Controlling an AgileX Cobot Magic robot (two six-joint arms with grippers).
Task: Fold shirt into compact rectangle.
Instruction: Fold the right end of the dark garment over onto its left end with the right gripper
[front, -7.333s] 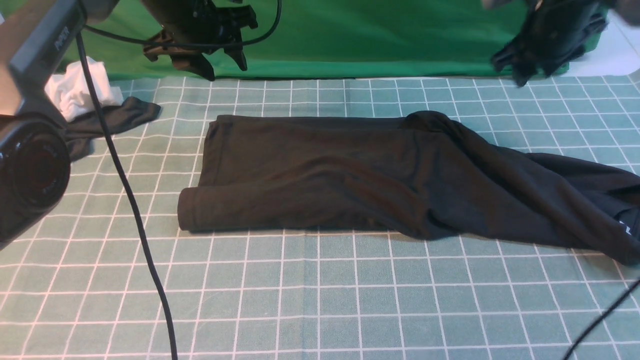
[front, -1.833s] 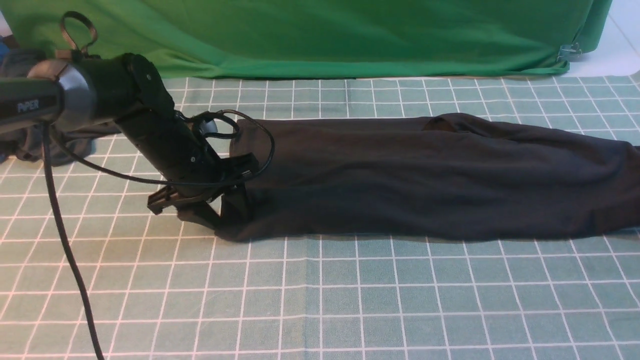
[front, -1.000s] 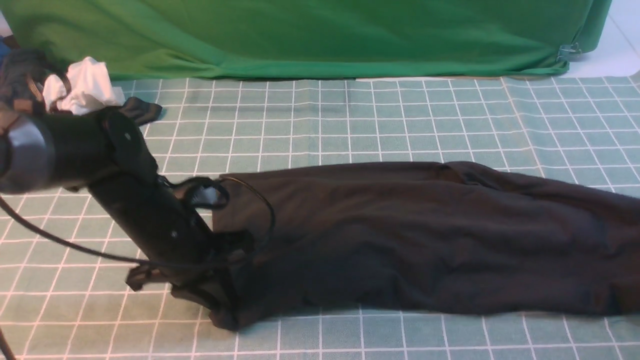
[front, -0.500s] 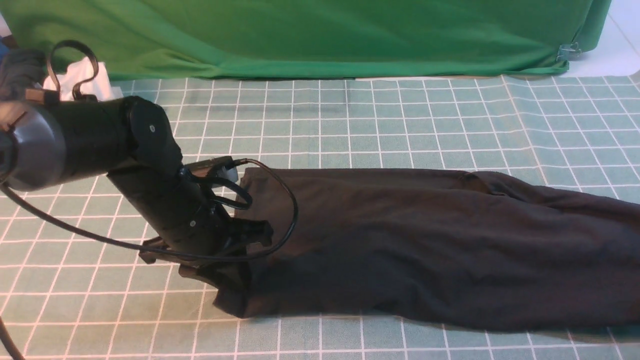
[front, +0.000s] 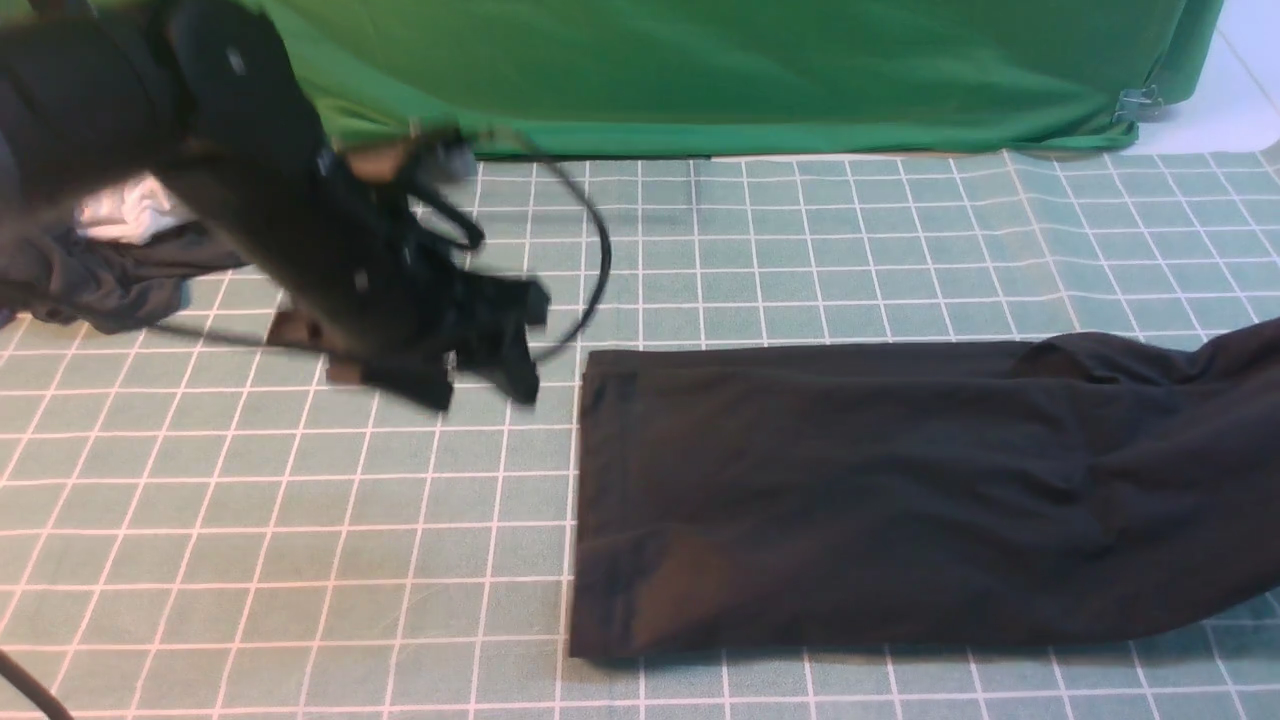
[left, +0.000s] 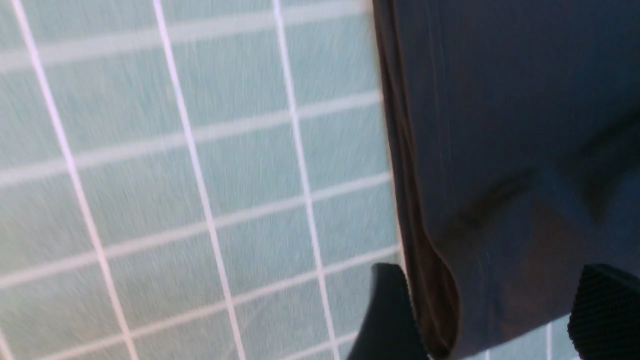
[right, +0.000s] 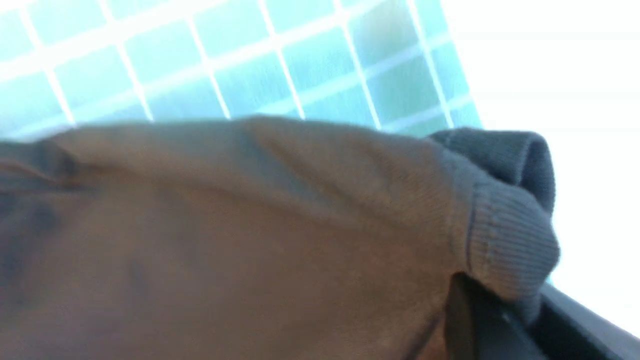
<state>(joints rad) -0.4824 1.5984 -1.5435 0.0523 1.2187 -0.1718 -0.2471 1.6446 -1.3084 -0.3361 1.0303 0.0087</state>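
The black shirt (front: 900, 490) lies as a long flat band on the checked table cloth (front: 300, 550), its left edge straight and its right end running out of the front view. My left gripper (front: 480, 385) hangs open, blurred, above the cloth just left of and behind that edge, holding nothing. In the left wrist view its two fingers (left: 390, 310) stand wide apart over the shirt's corner (left: 500, 150). My right gripper (right: 500, 320) is outside the front view; in the right wrist view it is shut on the shirt (right: 250, 225) at a ribbed hem (right: 505, 240).
A dark grey garment (front: 100, 285) bunched with a white cloth (front: 125, 212) lies at the far left, behind my left arm. A green backdrop (front: 700, 70) closes off the back. The left arm's cable (front: 603, 260) loops beside the gripper.
My left gripper opened, let go of the shirt's left end and rose back. The shirt's left edge now lies flat, farther right than before.
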